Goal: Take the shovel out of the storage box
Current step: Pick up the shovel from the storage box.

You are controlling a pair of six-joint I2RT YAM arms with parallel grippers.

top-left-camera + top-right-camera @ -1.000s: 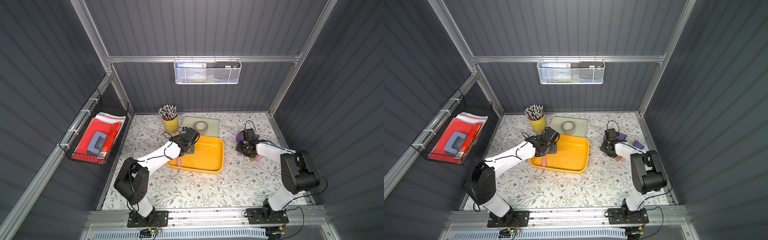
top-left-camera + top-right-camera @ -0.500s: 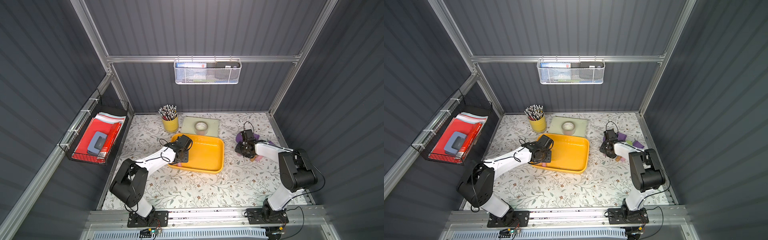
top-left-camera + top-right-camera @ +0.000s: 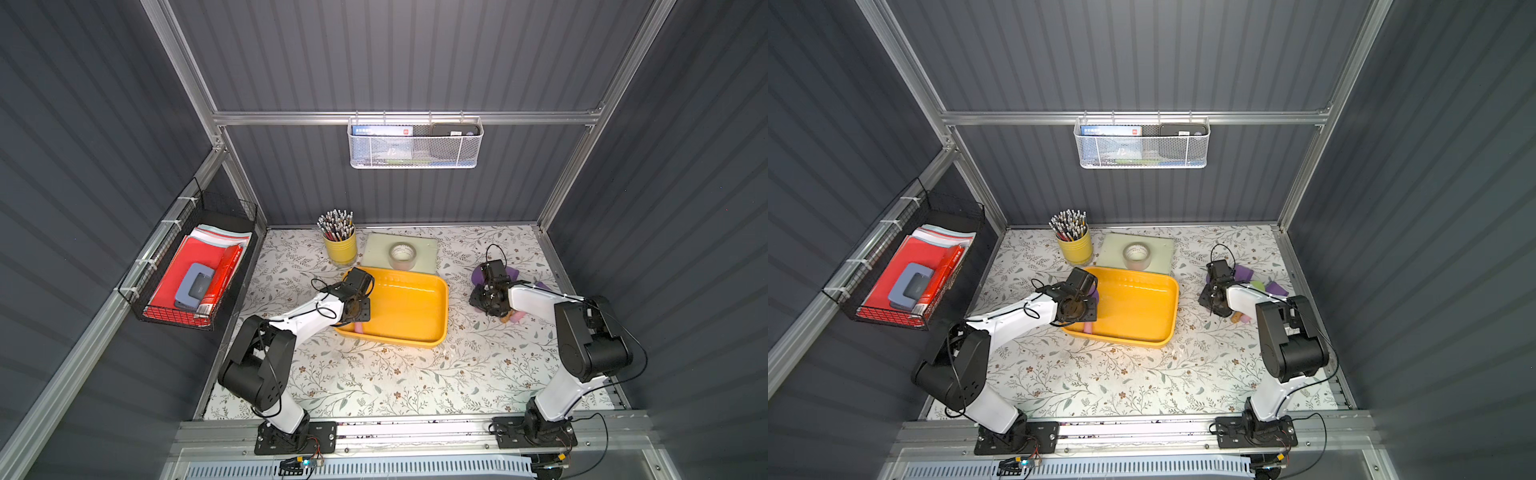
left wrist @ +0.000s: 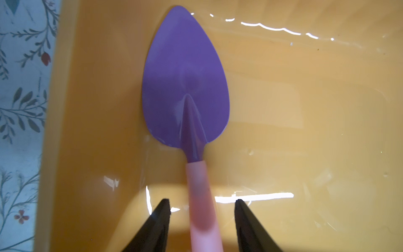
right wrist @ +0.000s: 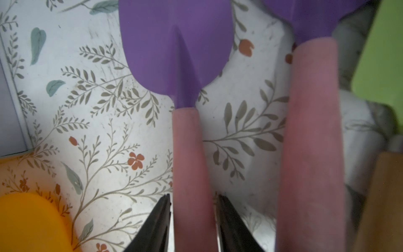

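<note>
Shovel (image 4: pixel 185 83) lies flat on the floor of the storage box (image 3: pixel 399 338), close along the side wall nearest the left arm, with a purple blade and a pink handle. Left end effector (image 4: pixel 200 207) is down inside the box, released: its jaws straddle the pink handle with a clear gap on each side, no contact. Right end effector (image 5: pixel 193 203) is over the tabletop (image 3: pixel 395 382), well apart from the box. Its jaws sit tight either side of the pink handle of a second shovel (image 5: pixel 176 48) lying there. Can't tell whether it's clamped or just bracketing. Another pink handle (image 5: pixel 311 131) lies just beside it.
</note>
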